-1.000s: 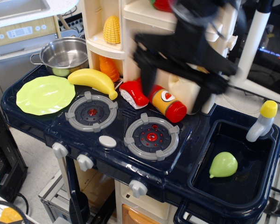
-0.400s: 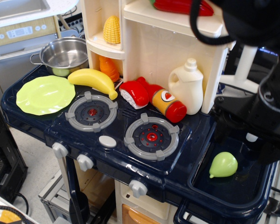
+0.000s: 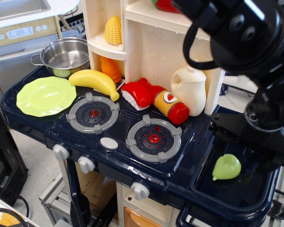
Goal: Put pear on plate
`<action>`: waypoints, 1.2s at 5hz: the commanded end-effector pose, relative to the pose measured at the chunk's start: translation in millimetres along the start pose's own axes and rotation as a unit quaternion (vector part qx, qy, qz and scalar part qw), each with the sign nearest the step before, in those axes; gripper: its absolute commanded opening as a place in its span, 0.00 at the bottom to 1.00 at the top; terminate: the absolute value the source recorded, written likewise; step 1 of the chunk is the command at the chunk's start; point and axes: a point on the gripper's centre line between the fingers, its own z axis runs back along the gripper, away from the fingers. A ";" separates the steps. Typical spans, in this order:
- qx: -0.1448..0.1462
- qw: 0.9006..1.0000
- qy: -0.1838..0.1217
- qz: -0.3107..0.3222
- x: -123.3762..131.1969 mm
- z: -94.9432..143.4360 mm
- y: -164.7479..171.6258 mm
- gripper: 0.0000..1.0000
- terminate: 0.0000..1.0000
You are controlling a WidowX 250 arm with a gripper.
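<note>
The light-green pear lies in the dark sink basin at the front right of the toy kitchen. The lime-green plate sits bare at the far left of the stove top. My black gripper hangs low over the sink, just above and behind the pear. Its jaws are spread, with one dark finger by the sink's left wall and the other to the pear's right. It holds nothing. The arm's bulk hides the tap and the back of the sink.
A yellow banana and a steel pot stand behind the plate. A red toy, a ketchup bottle and a white jug line the back of the stove. Two burners lie between plate and sink.
The arm has swung from over the stove's back to the right and come down over the sink, ending close above the pear. The pear and plate have not moved.
</note>
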 end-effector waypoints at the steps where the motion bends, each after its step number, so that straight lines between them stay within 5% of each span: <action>1: -0.031 0.999 -0.032 0.000 4.7 -9.1 1.0 1.00 0.00; 3: -0.045 0.997 -0.065 0.005 -8.4 -39.0 9.0 1.00 0.00; 4: -0.057 0.996 -0.060 0.032 -7.8 -43.2 8.1 0.00 0.00; 5: -0.036 0.998 -0.051 0.027 -4.2 -36.1 5.9 0.00 0.00; 6: 0.014 0.998 0.036 0.058 12.4 9.9 12.5 0.00 0.00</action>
